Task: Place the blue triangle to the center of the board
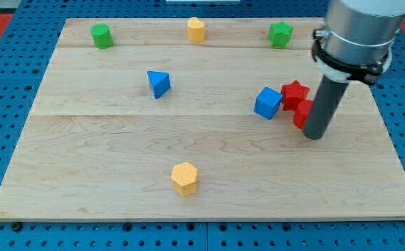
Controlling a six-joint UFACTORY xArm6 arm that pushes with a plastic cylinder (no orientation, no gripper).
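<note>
The blue triangle (pixel 159 84) lies on the wooden board (pixel 118 160), left of the middle and toward the view's top. My tip (pixel 314 135) rests on the board at the view's right, far from the triangle. It stands just right of a red block (pixel 301 114) that it partly hides. A red star (pixel 294 93) and a blue cube (pixel 267 103) sit just left of the rod.
A green block (pixel 102 35), a yellow block (pixel 196 29) and a green star-like block (pixel 280 33) line the board's top edge. A yellow hexagonal block (pixel 185 177) sits near the bottom middle. A blue pegboard (pixel 7 139) surrounds the board.
</note>
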